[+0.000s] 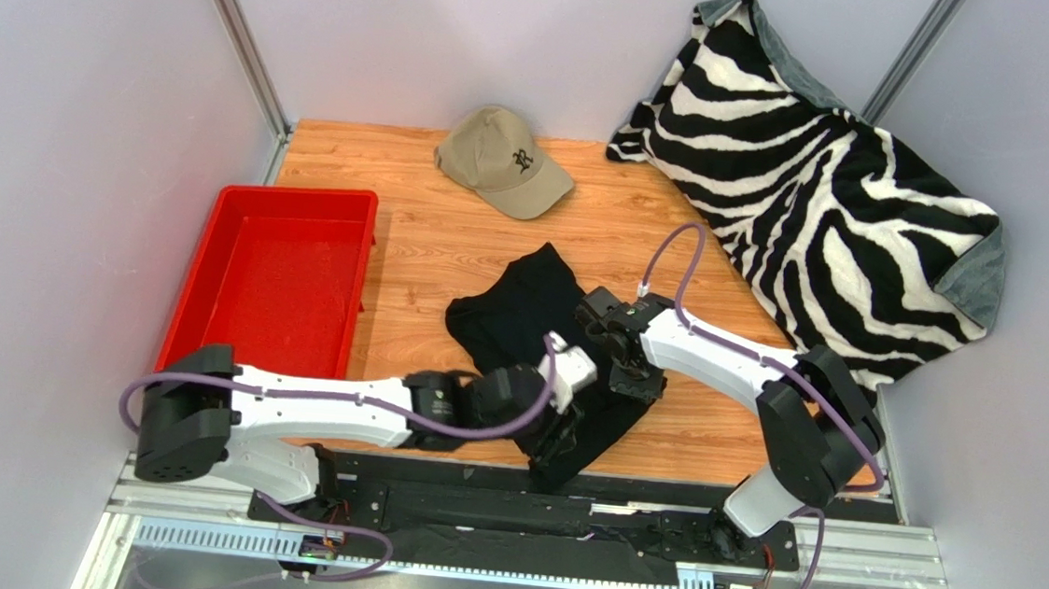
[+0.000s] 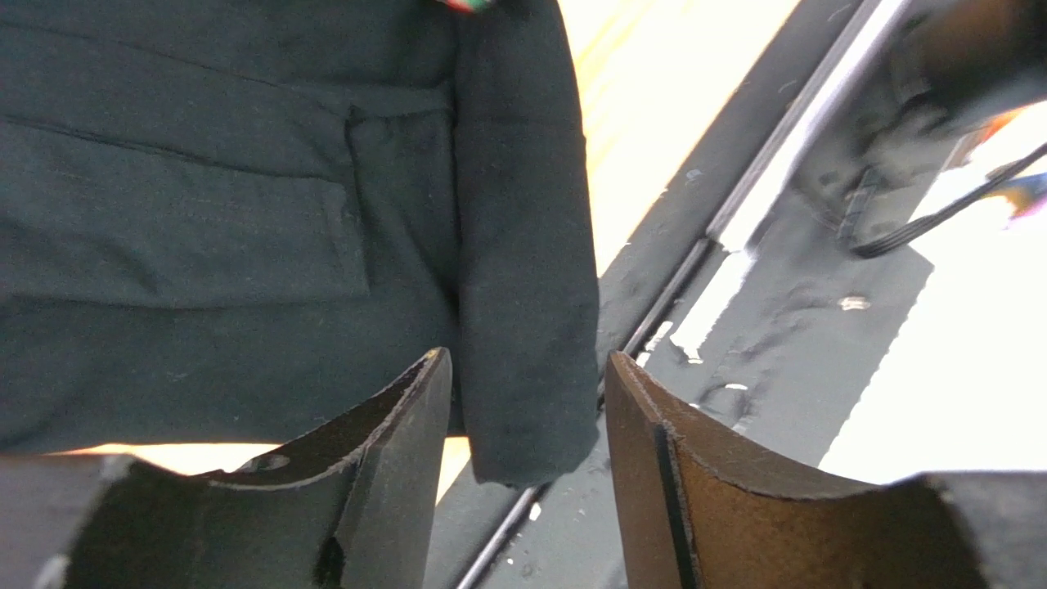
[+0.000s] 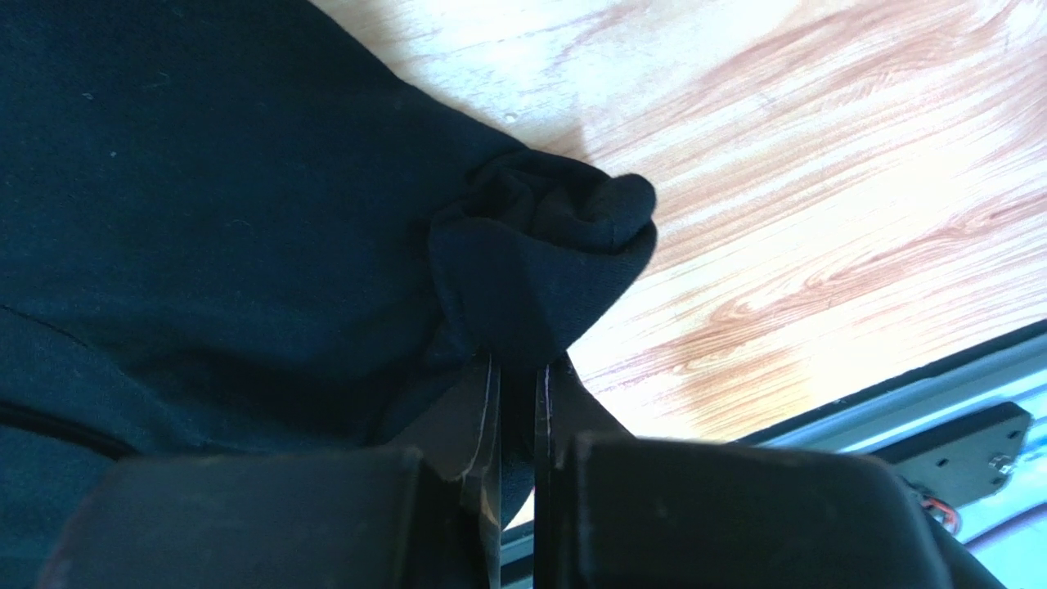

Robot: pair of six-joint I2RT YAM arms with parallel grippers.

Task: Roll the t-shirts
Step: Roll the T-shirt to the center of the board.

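From above, the black t-shirt (image 1: 522, 309) lies crumpled in the middle of the wooden table (image 1: 422, 245), its near part running to the table's front edge, with both arms reaching in over it. The left gripper (image 1: 558, 438) is over the shirt's near end and the right gripper (image 1: 617, 358) is at its right side. A red tray (image 1: 299, 196) sits to the left, a tan cap (image 1: 506, 160) lies at the back and a zebra-striped blanket (image 1: 807, 177) is heaped in the far right corner. In the left wrist view the left gripper (image 2: 526, 360) stands parted, gripping nothing. A folded edge of the t-shirt (image 2: 246, 246) hangs in line with the gap, over the black base rail (image 2: 787, 319). In the right wrist view the right gripper (image 3: 516, 381) is all but closed – a bunched knot of the t-shirt (image 3: 184, 246) is pinched at its tips, above the bare wood.
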